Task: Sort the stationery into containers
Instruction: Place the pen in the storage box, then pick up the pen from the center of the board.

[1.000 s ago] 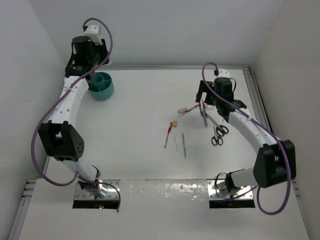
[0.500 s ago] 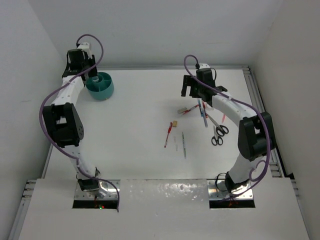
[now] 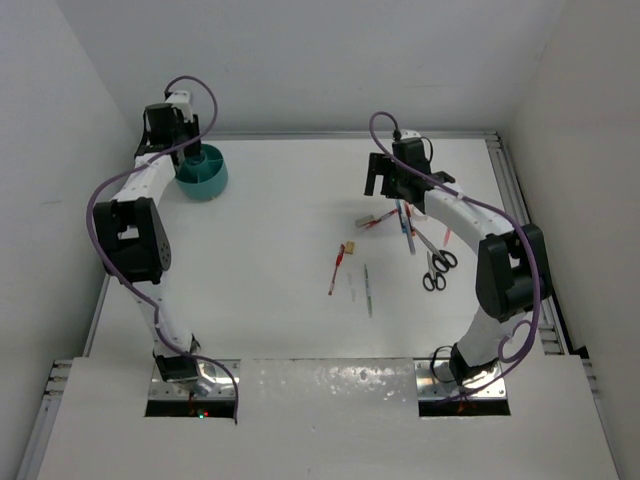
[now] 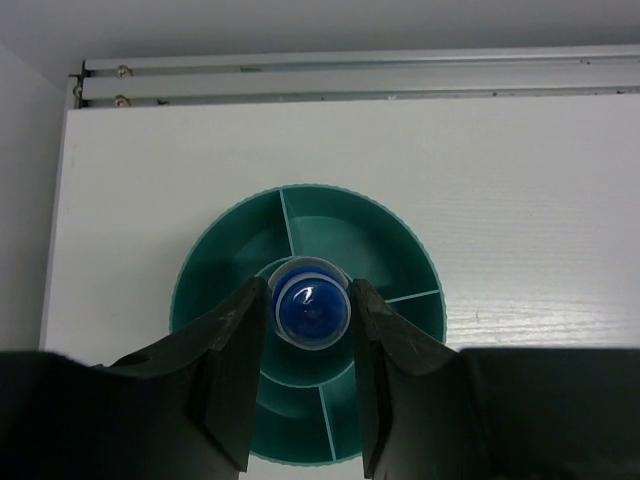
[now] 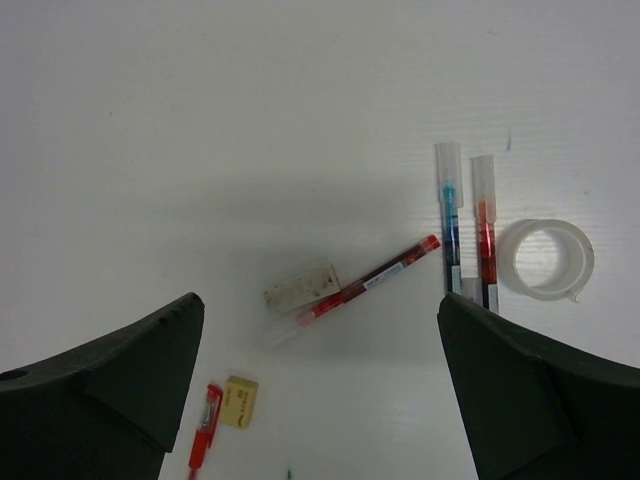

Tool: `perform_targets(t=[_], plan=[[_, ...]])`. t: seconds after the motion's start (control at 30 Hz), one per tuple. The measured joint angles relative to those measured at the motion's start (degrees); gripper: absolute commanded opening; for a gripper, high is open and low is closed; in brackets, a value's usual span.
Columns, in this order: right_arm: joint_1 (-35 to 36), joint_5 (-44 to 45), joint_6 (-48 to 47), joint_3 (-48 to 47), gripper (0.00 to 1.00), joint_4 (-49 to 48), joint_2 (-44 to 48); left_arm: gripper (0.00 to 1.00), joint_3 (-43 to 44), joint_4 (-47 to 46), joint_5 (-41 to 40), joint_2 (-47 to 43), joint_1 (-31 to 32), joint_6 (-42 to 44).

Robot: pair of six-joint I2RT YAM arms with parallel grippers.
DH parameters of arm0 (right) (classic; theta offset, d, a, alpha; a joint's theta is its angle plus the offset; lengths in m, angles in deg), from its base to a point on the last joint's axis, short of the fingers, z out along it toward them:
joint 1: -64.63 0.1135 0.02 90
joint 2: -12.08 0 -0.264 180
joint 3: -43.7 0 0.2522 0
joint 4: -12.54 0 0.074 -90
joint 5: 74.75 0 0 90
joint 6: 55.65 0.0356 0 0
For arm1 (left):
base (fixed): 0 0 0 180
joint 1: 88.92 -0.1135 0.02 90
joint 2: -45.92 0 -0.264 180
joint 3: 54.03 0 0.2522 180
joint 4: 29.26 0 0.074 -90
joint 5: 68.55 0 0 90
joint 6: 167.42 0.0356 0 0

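Observation:
The blue-capped bottle stands upright between my left gripper's fingers, which press on its white rim. It hangs over the middle of the round teal tub, which sits at the back left. My right gripper is wide open and empty, above a dirty white eraser and a red pen. A blue pen, another red pen, the white tape roll and the tan eraser lie nearby. The black-handled scissors and a grey pen lie nearer the front.
A metal rail runs along the back edge behind the tub, and a side wall stands close on the left. A third red pen lies mid-table beside the tan eraser.
The right arm swung back and left, to above the pens, then held still. The left wrist came well down over the tub, and the arm's elbow moved back.

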Motion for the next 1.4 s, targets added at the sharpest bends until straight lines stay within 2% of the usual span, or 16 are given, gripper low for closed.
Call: perform_targets(t=[0.03, 0.07, 0.13, 0.3, 0.37, 0.43, 0.63, 0.67, 0.7, 0.73, 0.83, 0.9, 0.93, 1.03, 1.2, 1.4], plan=[[0.0, 0.37, -0.02, 0.0, 0.99, 0.31, 0.02, 0.26, 0.0, -0.13, 0.0, 0.35, 0.0, 0.04], [0.0, 0.7, -0.09, 0.0, 0.99, 0.48, 0.02, 0.38, 0.0, -0.09, 0.02, 0.68, 0.0, 0.04], [0.0, 1.25, -0.42, 0.0, 0.99, 0.83, 0.09, 0.49, -0.02, -0.02, 0.02, 1.05, 0.0, 0.2], [0.02, 2.47, -1.36, 0.0, 0.99, 2.14, 1.88, 0.61, -0.02, 0.0, -0.28, 0.85, 0.0, 0.42], [0.02, 2.84, -1.62, 0.0, 0.99, 2.56, 3.45, 0.72, -0.02, 0.02, -0.52, 0.52, 0.04, 0.24], [0.02, 3.21, -1.9, 0.11, 0.99, 2.95, 5.46, 0.75, 0.0, 0.15, -0.94, -0.15, 0.26, 0.02], [0.02, 5.14, -1.88, 4.17, 0.97, 3.72, 13.53, 0.74, 0.48, 0.5, -3.06, -5.81, 3.61, 1.03], [0.0, 5.57, -1.68, 5.46, 0.93, 4.15, 15.1, 0.71, 0.42, 0.44, -3.74, -7.58, 5.42, 1.55], [0.0, 5.97, -1.46, 6.88, 0.83, 4.61, 16.55, 0.65, 0.24, 0.42, -4.2, -9.46, 7.72, 1.97], [0.0, 6.29, -1.01, 8.98, 0.79, 4.66, 18.38, 0.53, -0.07, 0.37, -4.35, -11.8, 10.97, 2.43], [-0.04, 6.73, 0.55, 15.08, 0.69, 6.01, 23.8, 0.41, -2.01, 1.01, -1.97, -17.77, 22.82, 2.67], [-0.07, 6.86, 1.95, 19.06, 0.69, 6.73, 27.23, 0.42, -3.93, 1.84, 0.35, -19.52, 30.62, 1.55], [-0.07, 6.95, 2.47, 20.96, 0.69, 7.56, 29.05, 0.5, -5.18, 2.64, 1.18, -19.65, 34.45, 0.72], [-0.04, 7.85, 4.52, 25.51, 0.7, 8.92, 33.48, 0.55, -8.48, 5.55, 1.92, -16.79, 41.29, -2.49], [0.13, 9.62, 7.54, 30.97, 0.69, 10.45, 39.85, 0.53, -10.84, 11.76, -0.55, -6.69, 46.05, -8.96], [0.83, 10.21, 10.43, 34.75, 0.69, 12.44, 42.56, 0.53, -12.61, 14.58, -3.13, -3.41, 48.78, -12.81]])
